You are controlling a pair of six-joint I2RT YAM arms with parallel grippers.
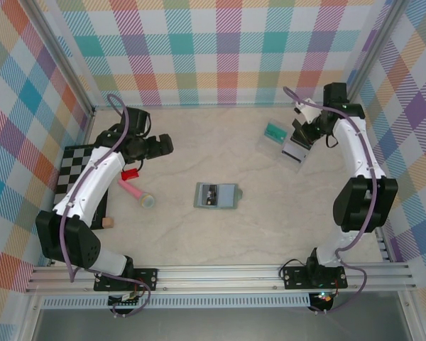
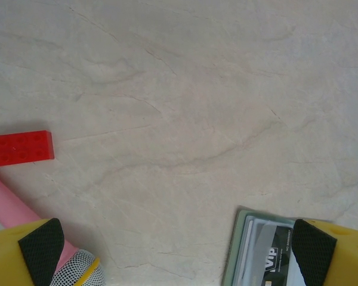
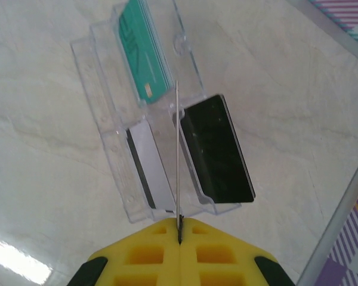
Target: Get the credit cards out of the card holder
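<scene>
From above, the small grey-teal two-panel fabric card holder (image 1: 216, 195) lies open and flat on the pale marbled worktop (image 1: 284, 220). My left gripper (image 1: 163, 145) hangs up and to its left, jaws spread wide. My right gripper (image 1: 300, 133) is well off to its upper right, over a clear plastic tray (image 1: 270, 145).

On the left wrist camera, the card holder (image 2: 250, 262) sits just inside the right pad (image 2: 313, 253), with one of the thin plastic credit cards (image 2: 274, 253) tucked in a pocket. A red toy brick (image 2: 18, 148) lies well to its left.

On the right wrist camera, the gripper (image 3: 180, 229) is pressed together on a thin card (image 3: 178, 149) seen edge-on. Below it the tray (image 3: 101, 119) holds a teal card (image 3: 143, 53), a dark card (image 3: 218, 149) and a pale card (image 3: 150, 170).

I expect the cards to be light, stiff and slick, and the holder soft and easily dragged. I would pinch an exposed card edge.
</scene>
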